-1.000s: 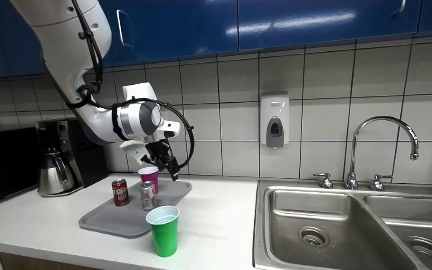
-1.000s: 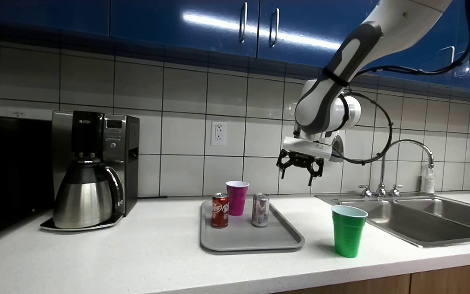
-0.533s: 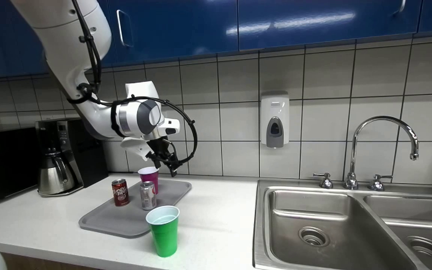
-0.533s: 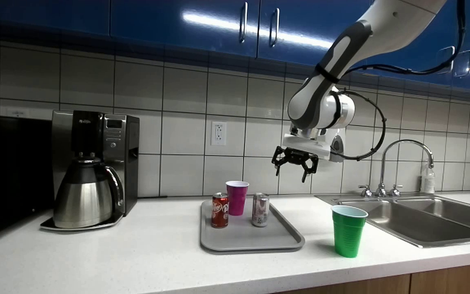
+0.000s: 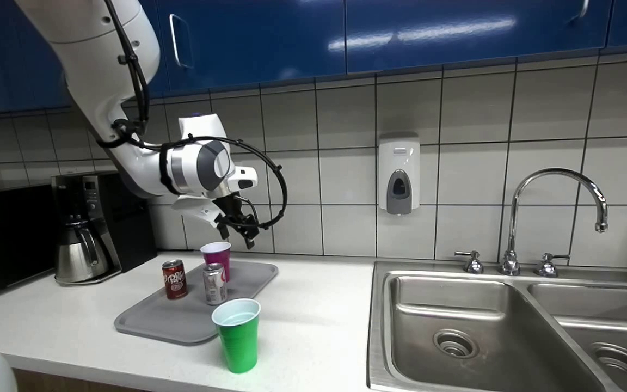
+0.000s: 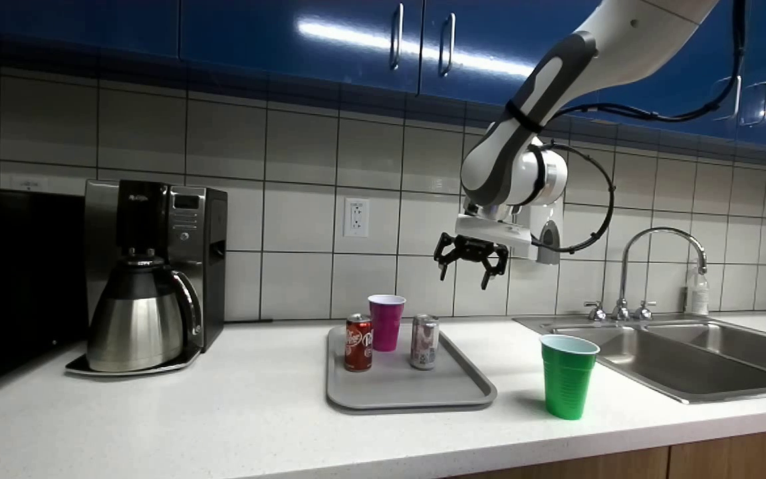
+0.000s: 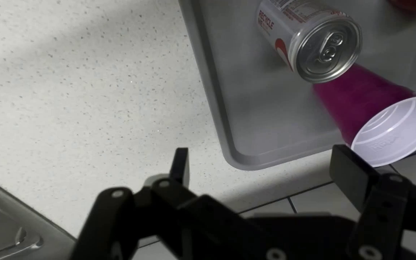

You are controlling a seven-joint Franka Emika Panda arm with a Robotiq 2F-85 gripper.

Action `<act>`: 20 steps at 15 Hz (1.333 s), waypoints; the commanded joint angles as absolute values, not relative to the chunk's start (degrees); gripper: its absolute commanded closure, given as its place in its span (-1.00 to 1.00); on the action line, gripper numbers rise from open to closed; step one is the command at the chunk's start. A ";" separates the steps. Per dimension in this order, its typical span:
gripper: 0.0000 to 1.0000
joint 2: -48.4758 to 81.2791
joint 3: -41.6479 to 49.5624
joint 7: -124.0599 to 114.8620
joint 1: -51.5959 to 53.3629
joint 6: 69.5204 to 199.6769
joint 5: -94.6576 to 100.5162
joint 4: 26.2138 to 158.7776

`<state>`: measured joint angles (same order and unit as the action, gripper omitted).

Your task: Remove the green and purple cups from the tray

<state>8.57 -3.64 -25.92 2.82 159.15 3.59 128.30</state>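
At one end of the bench (image 6: 237, 412) a black appliance (image 6: 17, 279) and a coffee maker (image 6: 187, 249) stand towards the back edge. On the opposite side of the tray (image 6: 416, 392) the sink (image 5: 380, 326) is set in, its faucet (image 5: 509, 264) along the back edge. The tray lies between, its far end close to that edge. On it a red can (image 6: 358, 349) and a silver can (image 6: 425, 342) stand upright, apart from each other, both nearer the front edge than the purple cup (image 6: 386, 326), which is upright on the tray too. Each can covers part of that cup in an exterior view, and the silver can does so in the wrist view as well. The green cup (image 6: 568, 382) is already off the tray, upright near the front edge of the bench, between tray and sink.

The gripper (image 6: 465, 279) hangs above the bench towards the back edge, released, its fingers spread with only air between them. In the wrist view a fingertip overlaps the purple cup's rim.

Both cups are pale inside; the green one's bottom cannot be made out. A steel carafe (image 6: 137, 332) sits in the coffee maker, its contents hidden.

The red can reads "Dr Pepper", the silver can "RECYCLE ME" in red. Raised lettering inside the purple cup is too faint to read.
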 commanded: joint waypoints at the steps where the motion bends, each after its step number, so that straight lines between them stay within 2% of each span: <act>1: -1.00 11.47 -2.00 -24.72 4.79 159.36 4.52 124.52; 20: -1.00 30.21 -0.97 -19.61 8.83 159.76 2.01 104.94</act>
<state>27.25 -1.30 -22.70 8.15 160.34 3.70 109.32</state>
